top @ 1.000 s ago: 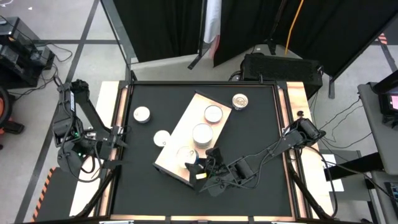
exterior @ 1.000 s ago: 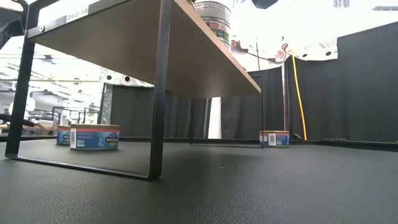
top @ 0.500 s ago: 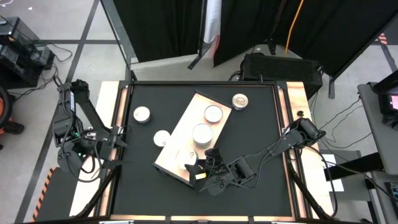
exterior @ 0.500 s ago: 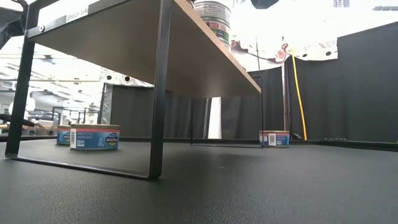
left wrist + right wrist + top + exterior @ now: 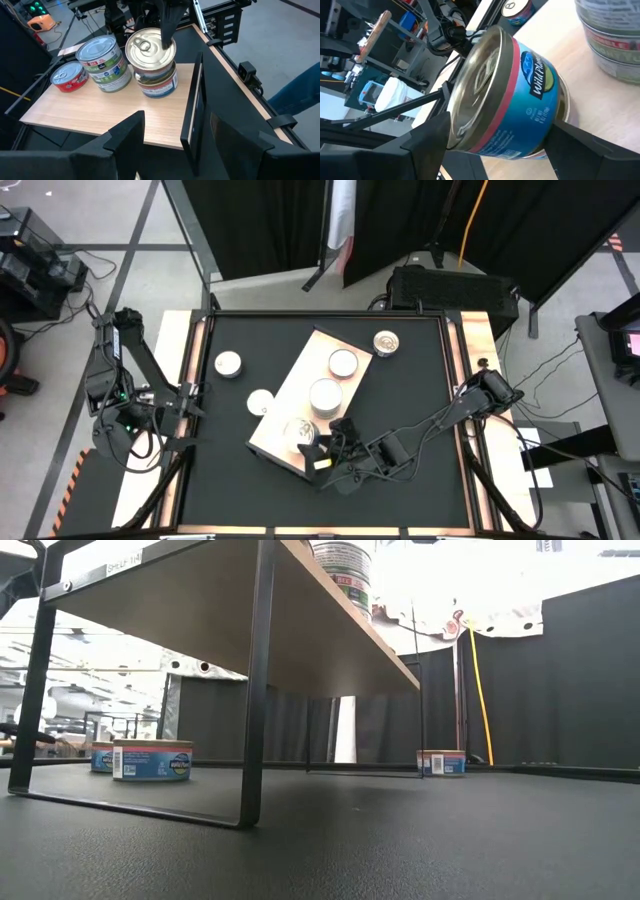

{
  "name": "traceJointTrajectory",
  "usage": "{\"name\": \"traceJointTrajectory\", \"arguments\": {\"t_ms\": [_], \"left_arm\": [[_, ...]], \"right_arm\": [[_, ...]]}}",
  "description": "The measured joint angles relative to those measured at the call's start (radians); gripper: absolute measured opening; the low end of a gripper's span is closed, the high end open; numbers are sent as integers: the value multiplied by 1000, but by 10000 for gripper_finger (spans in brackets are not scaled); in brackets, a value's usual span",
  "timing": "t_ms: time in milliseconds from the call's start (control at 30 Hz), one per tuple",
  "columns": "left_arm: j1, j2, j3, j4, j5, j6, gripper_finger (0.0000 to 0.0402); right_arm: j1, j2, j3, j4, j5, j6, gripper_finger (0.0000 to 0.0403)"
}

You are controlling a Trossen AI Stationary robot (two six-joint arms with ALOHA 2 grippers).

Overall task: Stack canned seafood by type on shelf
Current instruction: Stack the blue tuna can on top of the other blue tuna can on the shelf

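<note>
1. The right gripper [image 5: 318, 450] is seen over the near end of the wooden shelf [image 5: 290, 395], its fingers spread to either side of a blue-labelled tin [image 5: 507, 92] that tops a short stack [image 5: 152, 62].
2. Contact between the fingers and that tin cannot be confirmed; the tin is tilted, not flat on the stack.
3. Straight between the fingers lies the tin, lid up, so a withdrawal upward is judged the clear path.
4. The left gripper [image 5: 187, 142] waits open, well apart from the shelf.
5. Loose tins [image 5: 228, 364] lie nearer the left gripper.

Two tin stacks [image 5: 321, 394] and a single red tin stand on one shelf [image 5: 283, 399]; three single tins [image 5: 228, 364] sit on the tabletop [image 5: 420, 380].
</note>
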Motion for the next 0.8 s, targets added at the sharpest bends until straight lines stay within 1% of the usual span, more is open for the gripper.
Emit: {"name": "traceJointTrajectory", "arguments": {"t_ms": [133,333,533,700,800], "left_arm": [[0,0,0,0,0,0,231],[0,0,0,0,0,0,231],[0,0,0,0,0,0,231],[0,0,0,0,0,0,231],[0,0,0,0,0,0,231]], "right_arm": [[0,0,21,-17,0,-17,295],[-6,0,23,-47,-27,8,295],[-6,0,23,-51,-29,13,295],[-8,0,56,-130,-59,47,295],[-13,0,63,-138,-64,50,295]]}}
